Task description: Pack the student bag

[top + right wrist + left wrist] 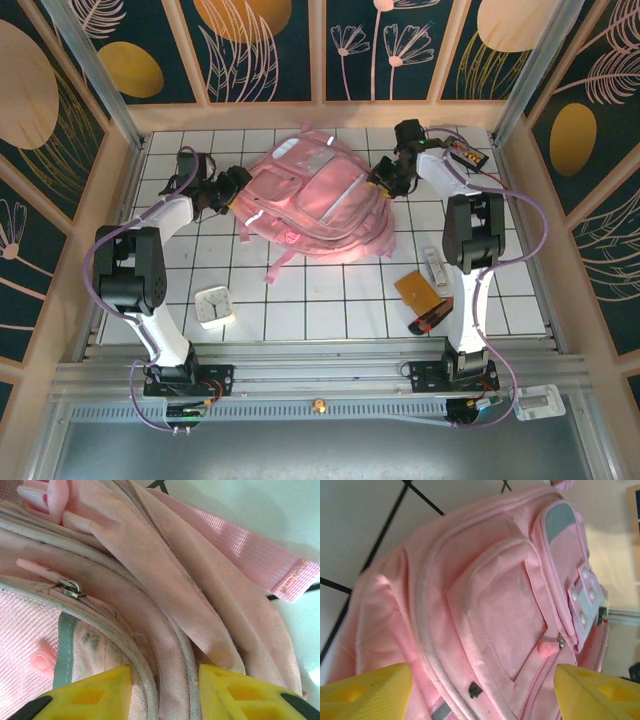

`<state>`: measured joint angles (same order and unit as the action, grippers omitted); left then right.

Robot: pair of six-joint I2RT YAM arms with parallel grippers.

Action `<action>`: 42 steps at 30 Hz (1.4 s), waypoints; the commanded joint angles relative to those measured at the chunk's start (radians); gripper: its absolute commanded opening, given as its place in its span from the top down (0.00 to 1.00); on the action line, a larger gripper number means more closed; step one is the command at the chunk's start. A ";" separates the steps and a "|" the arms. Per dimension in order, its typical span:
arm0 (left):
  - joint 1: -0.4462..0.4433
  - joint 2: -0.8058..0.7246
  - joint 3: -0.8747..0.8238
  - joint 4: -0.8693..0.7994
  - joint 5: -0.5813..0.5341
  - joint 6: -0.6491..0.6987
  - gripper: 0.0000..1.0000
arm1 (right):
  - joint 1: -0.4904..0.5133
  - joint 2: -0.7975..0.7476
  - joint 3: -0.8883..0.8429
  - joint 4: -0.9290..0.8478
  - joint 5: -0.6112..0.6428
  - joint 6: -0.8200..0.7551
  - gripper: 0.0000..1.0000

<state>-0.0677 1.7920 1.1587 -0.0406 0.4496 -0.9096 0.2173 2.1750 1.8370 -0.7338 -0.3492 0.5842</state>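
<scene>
Seen from the top camera, the student bag (318,200) lies flat on the far middle of the white gridded table (300,310), front pockets up and straps trailing toward the arms. The left fingers (232,184) are placed at its left edge and the right fingers (384,178) at its upper right edge, while a small white clock (214,306) and an orange card (415,290) lie nearer the arm bases, well apart from the bag. In the left wrist view, the left fingers (365,690) are spread wide and released, with the glossy front pocket (505,615) and its pink zip pull (549,648) framed between them and nothing gripped. In the right wrist view, the right fingers (90,697) are set close on a ridge of seamed fabric at the bag's rim, which fills the gap between them and is judged to be clamped. A metal zip slider (70,587) is seen just beyond, and a strap (240,550) is folded toward the table. The bag is judged soft and light, likely to sag and slide if tugged. The pocket film looks slippery, so a hold is better taken on stitched seams, the rim or the small zip pulls, with one side pinned while the other is drawn.
</scene>
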 commanded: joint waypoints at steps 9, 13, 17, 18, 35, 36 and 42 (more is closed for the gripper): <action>-0.053 0.053 0.004 0.042 0.049 -0.105 0.31 | -0.010 0.077 0.160 -0.077 0.018 -0.084 0.60; -0.053 0.066 0.029 -0.013 0.052 -0.082 0.31 | -0.014 0.069 0.152 -0.082 0.031 -0.089 0.60; -0.053 0.023 -0.006 -0.067 0.045 -0.055 0.30 | -0.023 0.062 0.139 -0.073 0.035 -0.088 0.60; -0.053 0.010 -0.021 -0.074 0.041 -0.051 0.29 | -0.024 0.062 0.134 -0.072 0.035 -0.087 0.60; -0.052 0.105 0.054 0.015 0.028 -0.104 0.33 | -0.026 0.010 0.078 -0.044 0.029 -0.084 0.60; -0.052 0.116 0.078 0.005 0.025 -0.098 0.34 | -0.026 0.001 0.069 -0.040 0.027 -0.083 0.60; -0.049 0.151 0.109 -0.013 0.012 -0.083 0.42 | -0.025 -0.061 0.000 -0.020 0.020 -0.070 0.59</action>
<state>-0.1234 1.9274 1.2522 -0.0559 0.4667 -0.9890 0.2024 2.1857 1.8656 -0.7471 -0.3439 0.5102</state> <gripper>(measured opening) 0.582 0.404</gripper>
